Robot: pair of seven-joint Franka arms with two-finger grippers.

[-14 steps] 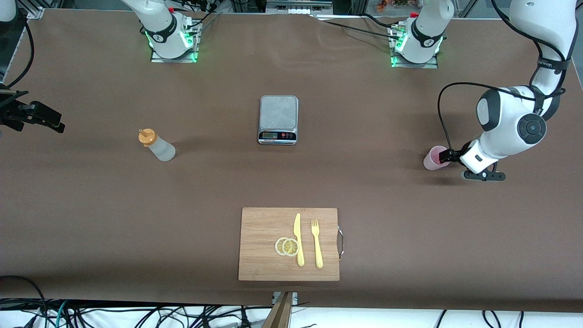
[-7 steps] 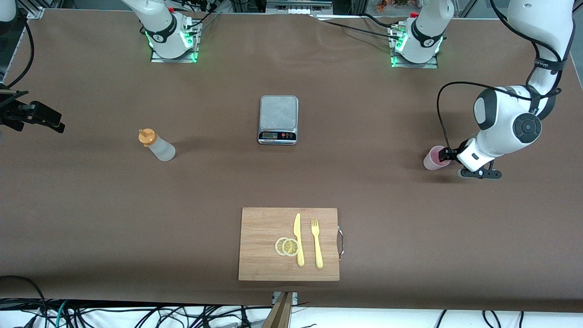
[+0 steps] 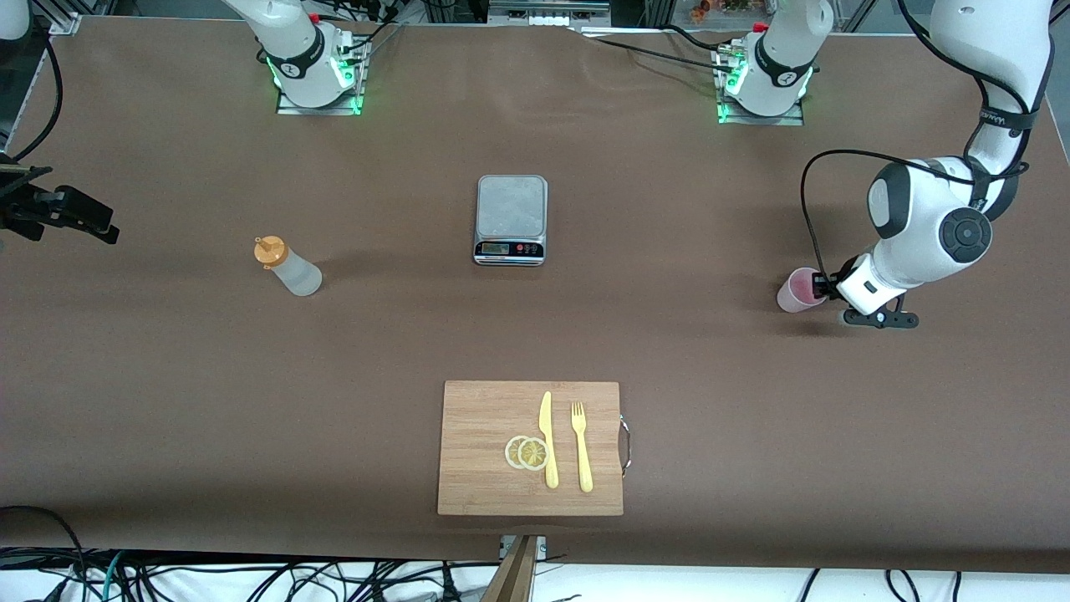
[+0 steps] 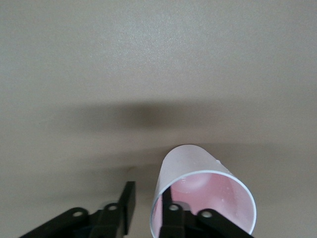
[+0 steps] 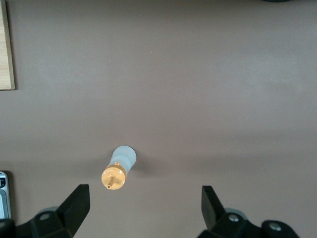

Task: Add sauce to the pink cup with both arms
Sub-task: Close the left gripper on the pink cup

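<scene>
Risk: the left hand [image 4: 148, 210] is closing on only the thin wall of the pink cup [image 3: 798, 290], one finger inside and one outside, so the cup could tip or slip when lifted. It doesn't look clamped on yet, tho contact is partly hidden; cup stands at the left arm's end of the counter [image 3: 669, 334]. Right hand [image 5: 143, 206] hangs spread wide, empty, over the sauce [image 3: 287, 267], which stands upright near the right arm's end.

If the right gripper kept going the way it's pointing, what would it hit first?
Probably the bare table. The right gripper hangs open, pointing down; the sauce bottle stands just off its line, though depth is hard to judge.
</scene>
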